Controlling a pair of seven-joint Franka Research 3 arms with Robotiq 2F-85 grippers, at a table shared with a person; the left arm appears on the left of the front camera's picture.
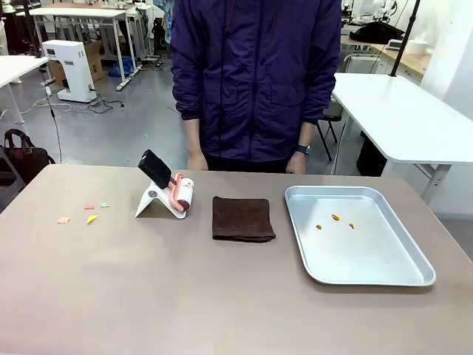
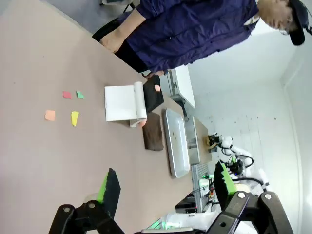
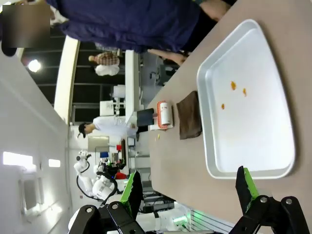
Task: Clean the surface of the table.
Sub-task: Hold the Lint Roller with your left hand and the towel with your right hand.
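Tan tabletop first: the table (image 1: 222, 310) stretches beneath the left gripper (image 2: 165, 175) and right gripper (image 3: 189, 176), both spread wide and empty. Beyond, a lint roller (image 1: 179, 194), brown cloth (image 1: 242, 218) and silver tray (image 1: 369, 262) sit in a row, seemingly staged for clearing the paper scraps (image 1: 83, 214); a person (image 1: 255, 81) stands behind.

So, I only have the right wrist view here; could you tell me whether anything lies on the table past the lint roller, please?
Observer: Yes. Four small paper scraps lie on the table, to the robot's left of the lint roller: orange, yellow, pink and green.
Operator: Thank you. Is the left gripper holding anything?
Observer: No. The left gripper hangs open over the table on the scraps' side, holding nothing.
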